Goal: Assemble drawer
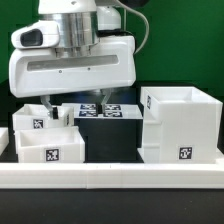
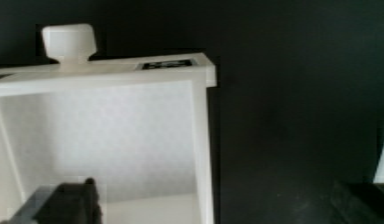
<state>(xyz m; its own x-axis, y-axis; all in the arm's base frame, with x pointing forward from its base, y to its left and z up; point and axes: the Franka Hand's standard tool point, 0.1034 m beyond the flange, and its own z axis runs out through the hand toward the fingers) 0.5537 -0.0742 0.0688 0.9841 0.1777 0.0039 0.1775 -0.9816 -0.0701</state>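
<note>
The drawer's large white cube-like casing (image 1: pixel 180 125) stands on the exterior view's right, with a tag low on its front. Two smaller white trays sit on the left, one behind (image 1: pixel 42 115) and one in front (image 1: pixel 48 147). My gripper (image 1: pixel 95 100) hangs low over a tray's right wall, empty, with its jaws apart. In the wrist view a tray (image 2: pixel 100 130) with a round knob (image 2: pixel 70 42) lies under my gripper (image 2: pixel 192 212). One dark finger (image 2: pixel 64 205) is over the tray's inside. The other finger is lost against the black table.
The marker board (image 1: pixel 112 112) lies on the black table behind the gripper. A long white border rail (image 1: pixel 110 178) runs along the front edge. Green wall behind. The arm's big white body (image 1: pixel 70 60) fills the upper middle.
</note>
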